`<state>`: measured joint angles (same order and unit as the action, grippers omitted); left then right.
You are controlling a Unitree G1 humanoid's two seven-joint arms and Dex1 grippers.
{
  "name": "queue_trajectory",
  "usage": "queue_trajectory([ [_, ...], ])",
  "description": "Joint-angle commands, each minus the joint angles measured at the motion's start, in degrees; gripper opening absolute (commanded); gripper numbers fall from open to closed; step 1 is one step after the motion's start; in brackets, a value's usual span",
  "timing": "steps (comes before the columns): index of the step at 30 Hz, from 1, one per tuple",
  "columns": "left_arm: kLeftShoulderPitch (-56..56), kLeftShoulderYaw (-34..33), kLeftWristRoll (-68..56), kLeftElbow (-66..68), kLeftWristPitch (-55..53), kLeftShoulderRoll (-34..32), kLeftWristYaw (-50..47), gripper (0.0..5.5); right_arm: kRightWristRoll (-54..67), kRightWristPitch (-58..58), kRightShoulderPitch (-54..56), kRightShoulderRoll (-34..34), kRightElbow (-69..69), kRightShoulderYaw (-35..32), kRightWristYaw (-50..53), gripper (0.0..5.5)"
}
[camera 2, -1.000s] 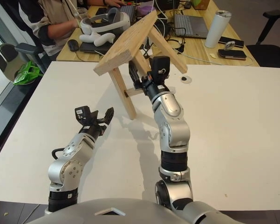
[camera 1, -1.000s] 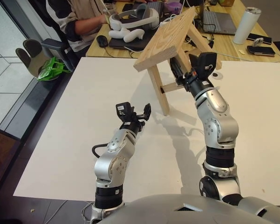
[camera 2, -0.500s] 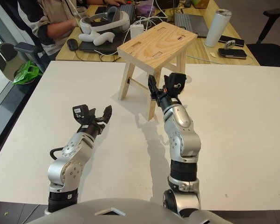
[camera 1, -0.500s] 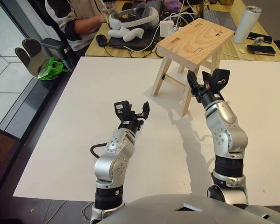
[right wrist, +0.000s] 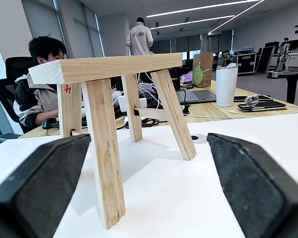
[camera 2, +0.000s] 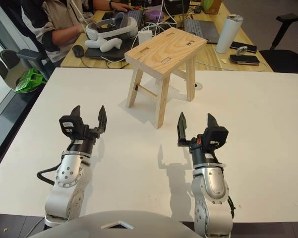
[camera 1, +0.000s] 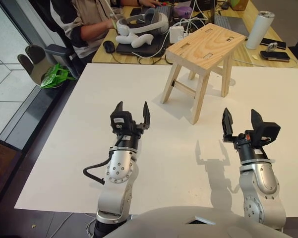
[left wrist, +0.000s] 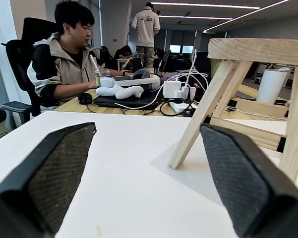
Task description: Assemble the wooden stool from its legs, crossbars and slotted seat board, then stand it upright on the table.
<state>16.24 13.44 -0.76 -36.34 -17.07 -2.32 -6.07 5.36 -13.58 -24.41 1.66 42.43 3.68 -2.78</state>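
The wooden stool (camera 1: 206, 42) stands upright on the far part of the bench (camera 1: 89, 148), well apart from the left tool (camera 1: 132, 109) and right tool (camera 1: 240, 119), both spread wide and empty nearer in; a careless forward swing could clip its near leg (camera 1: 199, 99) and topple it.

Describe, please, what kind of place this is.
Probably an open-plan office or lab. A wooden desk behind the white table carries a laptop and a headset, and long ceiling light strips run across a large room.
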Motion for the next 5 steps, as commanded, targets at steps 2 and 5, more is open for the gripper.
queue_trajectory([
  [2,2.85,-0.86,-0.15,-3.08,-0.48,-0.17,1.32,3.90,-2.36,0.44,-4.28,0.93,3.41,1.56,3.28,4.36],
  [5,3.99,-1.40,-4.03,-3.97,-0.03,0.56,3.60,3.90,4.15,2.52,-6.17,0.43,5.16,4.37,-0.77,4.36],
])
